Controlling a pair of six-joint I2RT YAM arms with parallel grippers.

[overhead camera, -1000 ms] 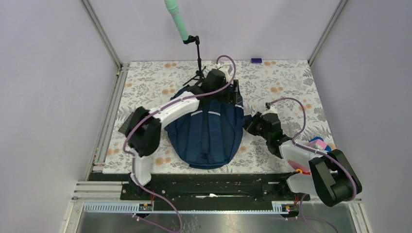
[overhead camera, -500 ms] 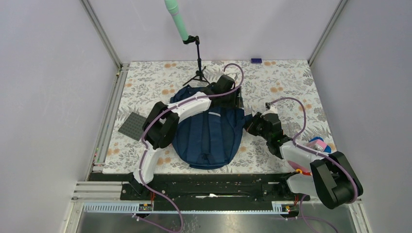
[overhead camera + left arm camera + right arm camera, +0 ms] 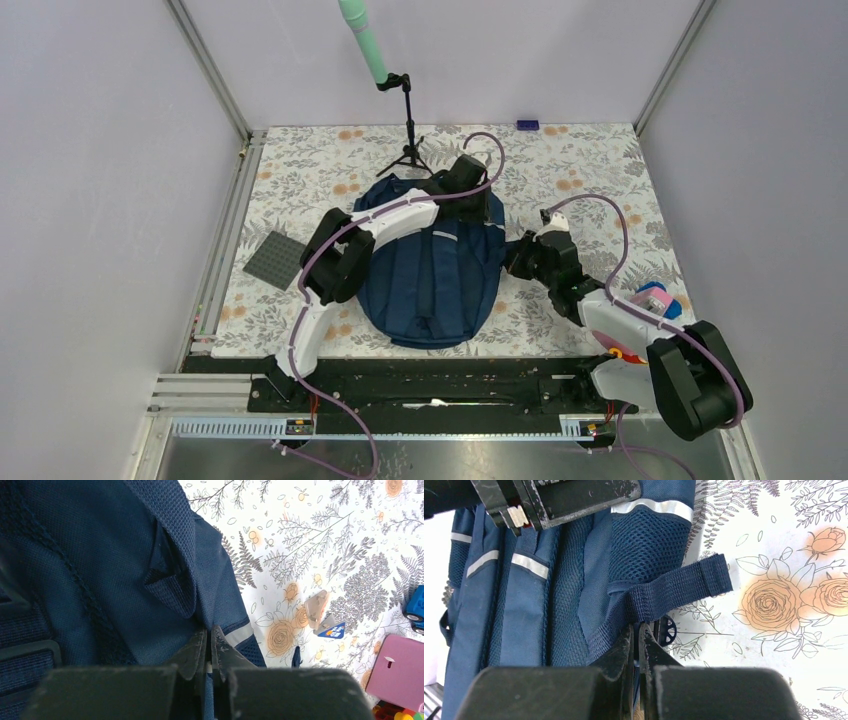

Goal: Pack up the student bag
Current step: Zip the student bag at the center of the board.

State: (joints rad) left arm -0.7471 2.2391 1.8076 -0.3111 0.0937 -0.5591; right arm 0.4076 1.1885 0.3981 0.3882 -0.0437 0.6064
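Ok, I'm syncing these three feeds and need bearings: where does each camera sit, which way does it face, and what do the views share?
Top: high behind the arm bases, looking down on the flowered table; both arms show, backpack between them.
Left wrist: on the left arm, looking past its closed left hand at the backpack's edge.
Right wrist: on the right arm, looking past its closed right hand at the backpack's side strap; the left arm crosses the top.
Shared: all see the backpack and flowered table.
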